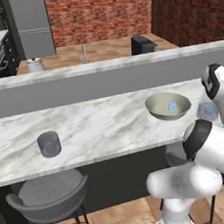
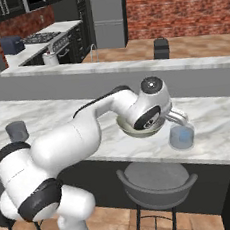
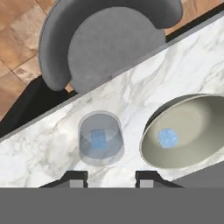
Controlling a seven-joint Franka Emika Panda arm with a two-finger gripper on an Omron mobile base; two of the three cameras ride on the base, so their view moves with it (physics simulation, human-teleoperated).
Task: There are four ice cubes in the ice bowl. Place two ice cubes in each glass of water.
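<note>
While our gripper (image 3: 109, 178) hung spread and empty over the near glass (image 3: 101, 138), we feared knocking it when reaching toward the ice bowl (image 3: 192, 155).

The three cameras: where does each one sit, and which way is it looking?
Left base view: behind the arm's left, looking over the marble counter at the ice bowl and far glass; white arm links lower right.
Right base view: behind the arm's right, looking forward; the arm crosses from lower left toward the near glass.
Hand view: on the hand, looking down at the near glass; tool tips at bottom.
Shared: every view has the ice bowl beside the near glass.
</note>
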